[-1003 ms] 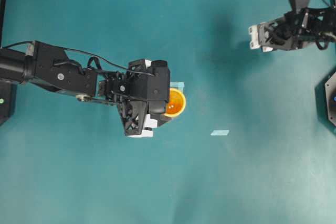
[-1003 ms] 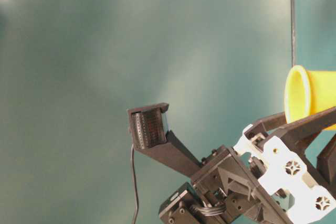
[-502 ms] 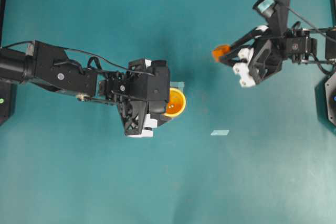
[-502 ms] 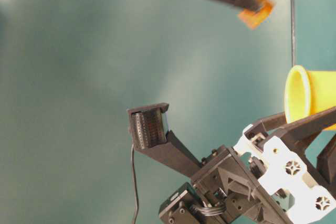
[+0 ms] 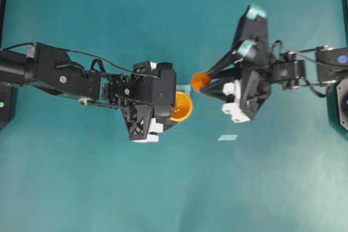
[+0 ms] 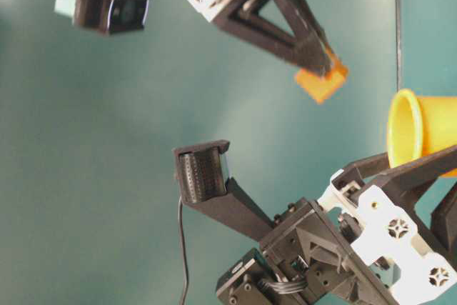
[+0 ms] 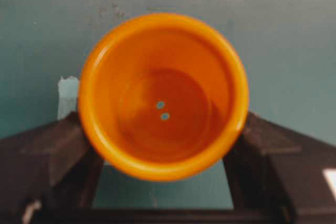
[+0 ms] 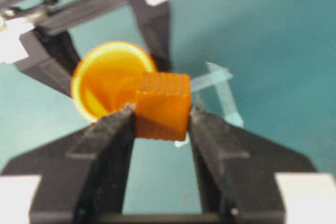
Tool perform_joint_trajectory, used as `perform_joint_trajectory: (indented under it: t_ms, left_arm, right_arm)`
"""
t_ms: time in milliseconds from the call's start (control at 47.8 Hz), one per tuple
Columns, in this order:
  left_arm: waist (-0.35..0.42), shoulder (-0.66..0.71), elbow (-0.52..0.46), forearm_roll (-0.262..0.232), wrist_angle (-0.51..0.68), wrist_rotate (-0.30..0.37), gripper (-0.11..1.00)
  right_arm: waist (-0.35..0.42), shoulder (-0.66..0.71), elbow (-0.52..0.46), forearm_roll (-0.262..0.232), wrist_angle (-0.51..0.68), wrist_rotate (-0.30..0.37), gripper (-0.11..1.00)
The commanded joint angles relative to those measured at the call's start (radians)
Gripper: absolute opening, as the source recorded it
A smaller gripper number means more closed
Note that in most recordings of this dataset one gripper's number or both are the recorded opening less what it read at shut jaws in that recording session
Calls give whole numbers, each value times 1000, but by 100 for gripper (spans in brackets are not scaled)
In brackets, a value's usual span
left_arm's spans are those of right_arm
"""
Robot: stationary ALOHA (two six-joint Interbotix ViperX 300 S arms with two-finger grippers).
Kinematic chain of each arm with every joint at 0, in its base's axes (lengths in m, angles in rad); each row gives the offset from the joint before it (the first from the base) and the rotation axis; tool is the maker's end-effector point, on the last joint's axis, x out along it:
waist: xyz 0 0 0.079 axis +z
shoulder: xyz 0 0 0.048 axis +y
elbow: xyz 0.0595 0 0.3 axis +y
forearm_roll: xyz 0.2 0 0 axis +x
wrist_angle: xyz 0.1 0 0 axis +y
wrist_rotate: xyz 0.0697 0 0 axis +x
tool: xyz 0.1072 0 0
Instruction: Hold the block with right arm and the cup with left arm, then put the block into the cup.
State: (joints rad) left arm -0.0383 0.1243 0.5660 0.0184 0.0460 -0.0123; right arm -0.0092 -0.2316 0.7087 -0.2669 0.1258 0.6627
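Since the earlier frames, the right arm (image 5: 293,71) had swung in from the far corner toward the middle, carrying the block (image 5: 199,80) clamped between its jaws. The left arm (image 5: 60,74) had kept its place, jaws clamped on the sides of the cup (image 5: 181,106), which stood open side up. The block hung at the right jaws' tips, near the cup's rim and not over its mouth, above the teal surface (image 5: 261,177).
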Motion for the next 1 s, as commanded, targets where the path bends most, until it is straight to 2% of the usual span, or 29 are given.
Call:
perform_joint_trajectory:
  t_ms: [0, 355, 585, 794, 982]
  left_arm:
    - [3, -15, -21, 2, -5, 2, 63]
    - [3, -14, -23, 2, -5, -3, 63]
    - [3, -14, -23, 2, -5, -3, 63]
    - [3, -14, -23, 2, -6, -3, 63]
    - [3, -14, -23, 2, -8, -3, 63]
  right_arm:
    - [17, 18, -60, -6, -8, -5, 41]
    - [54, 117, -170, -12, 29, -66, 41]
    - [63, 120, -173, -12, 92, -74, 41]
    - [66, 120, -173, -14, 100, -77, 41]
    - [69, 120, -173, -14, 100, -86, 55]
